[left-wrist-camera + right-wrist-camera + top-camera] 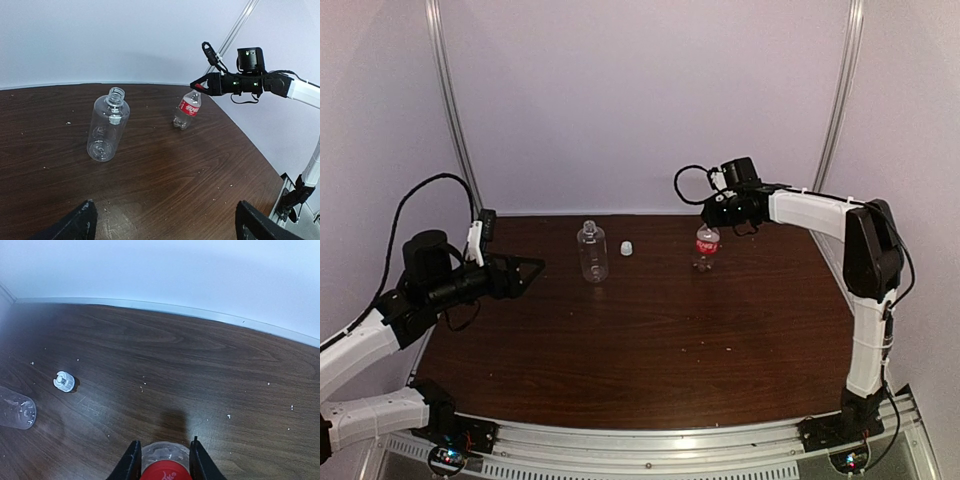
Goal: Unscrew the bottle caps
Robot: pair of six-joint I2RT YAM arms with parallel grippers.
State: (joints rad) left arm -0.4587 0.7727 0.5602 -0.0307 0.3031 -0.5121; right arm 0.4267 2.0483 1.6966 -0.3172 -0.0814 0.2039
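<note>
Right wrist: R jaws clenched on red cap (165, 474), L jaws released; plain bottle (108, 125) uncapped, empty.

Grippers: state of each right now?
Left gripper: open, empty.
Right gripper: closed on the small round red plastic screw cap of the red-labelled clear bottle.

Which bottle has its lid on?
The red-label bottle, its red cap gripped by the right gripper. The plain bottle is open; a white cap lies on the table.
</note>
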